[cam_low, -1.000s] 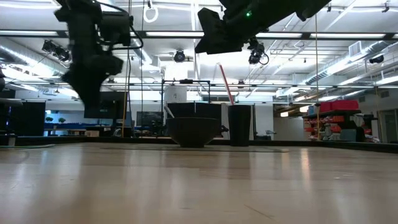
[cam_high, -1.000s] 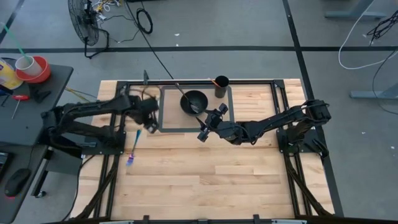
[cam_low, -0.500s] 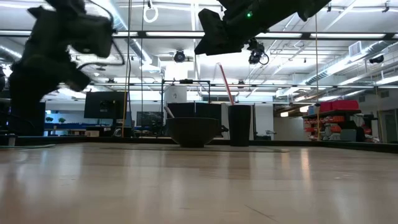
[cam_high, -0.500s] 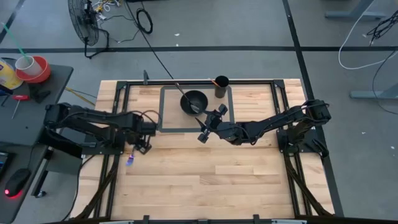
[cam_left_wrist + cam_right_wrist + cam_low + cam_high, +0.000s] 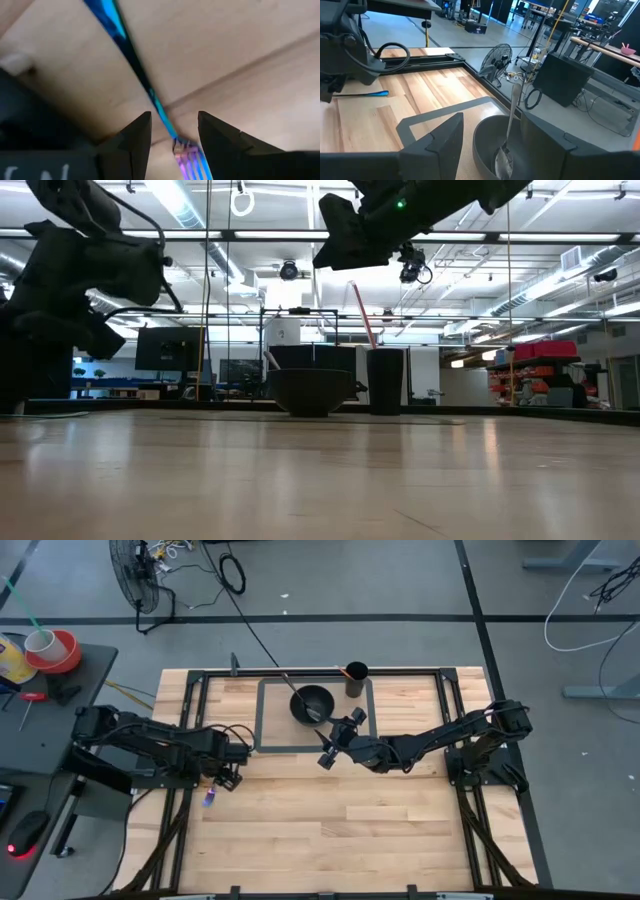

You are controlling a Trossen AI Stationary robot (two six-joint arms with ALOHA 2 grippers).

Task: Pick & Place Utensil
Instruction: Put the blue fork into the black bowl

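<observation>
An iridescent blue fork (image 5: 131, 59) lies flat on the wooden table near its left edge, and its near end (image 5: 209, 798) pokes out from under the left arm. My left gripper (image 5: 172, 116) (image 5: 226, 780) is open and low over the fork. Its fingers stand on either side of the neck by the purple tines (image 5: 187, 160) without closing on it. My right gripper (image 5: 492, 114) (image 5: 324, 757) is open and hovers above the table's middle, just near of the black bowl (image 5: 313, 703). From there the fork (image 5: 364, 93) shows far off.
The black bowl (image 5: 492, 145) holds a spoon (image 5: 510, 120) and sits on a dark-framed mat (image 5: 262, 722) at the far middle. A black cup (image 5: 356, 678) with a stick in it stands beside the bowl. Bare wood (image 5: 340, 830) fills the near half of the table.
My left gripper has swung from beside the mat's left edge toward the table's near-left and dropped low over the fork, now covering most of its handle. The fork has stayed where it lay. My right arm has kept still.
</observation>
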